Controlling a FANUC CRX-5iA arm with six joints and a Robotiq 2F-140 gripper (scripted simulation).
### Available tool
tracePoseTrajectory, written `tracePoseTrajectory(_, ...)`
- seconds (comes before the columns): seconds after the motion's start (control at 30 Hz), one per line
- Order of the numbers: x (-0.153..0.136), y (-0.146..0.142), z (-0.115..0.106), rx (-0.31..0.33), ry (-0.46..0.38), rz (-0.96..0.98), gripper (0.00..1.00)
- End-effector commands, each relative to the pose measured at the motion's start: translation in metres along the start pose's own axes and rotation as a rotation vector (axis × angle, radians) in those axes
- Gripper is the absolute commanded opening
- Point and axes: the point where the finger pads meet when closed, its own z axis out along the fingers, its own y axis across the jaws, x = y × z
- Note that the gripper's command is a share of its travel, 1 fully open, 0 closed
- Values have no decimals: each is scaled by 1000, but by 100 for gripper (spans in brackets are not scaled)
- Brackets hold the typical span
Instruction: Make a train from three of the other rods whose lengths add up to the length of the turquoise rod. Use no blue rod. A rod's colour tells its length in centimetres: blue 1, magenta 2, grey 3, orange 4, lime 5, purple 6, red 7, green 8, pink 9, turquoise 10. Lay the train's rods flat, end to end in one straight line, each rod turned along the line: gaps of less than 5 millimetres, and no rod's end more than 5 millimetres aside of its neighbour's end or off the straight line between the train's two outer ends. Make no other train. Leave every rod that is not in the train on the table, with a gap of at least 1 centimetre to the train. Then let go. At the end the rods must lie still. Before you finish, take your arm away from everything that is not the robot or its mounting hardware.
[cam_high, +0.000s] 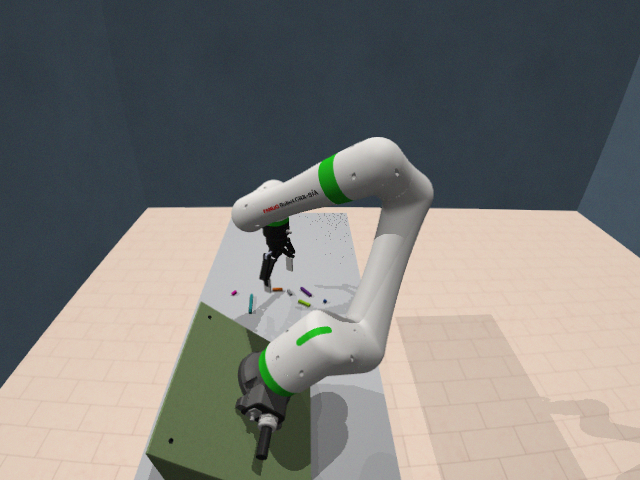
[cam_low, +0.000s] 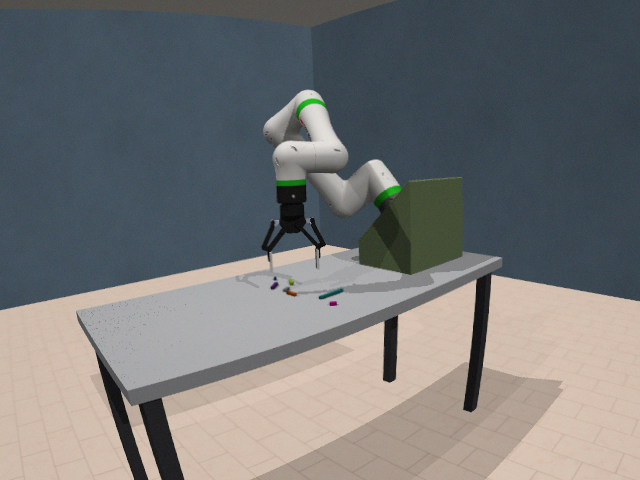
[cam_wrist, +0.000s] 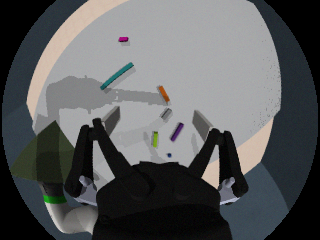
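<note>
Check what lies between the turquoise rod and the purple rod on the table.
The orange rod and grey rod lie between the turquoise rod and purple rod, all apart; clearest in the wrist view.
</note>
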Motion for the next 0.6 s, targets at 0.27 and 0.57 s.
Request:
tracePoseTrajectory(0.27,38,-6,0,15,0,-419,100)
tracePoseTrajectory(0.57,62,-11,1,15,1,-687,100)
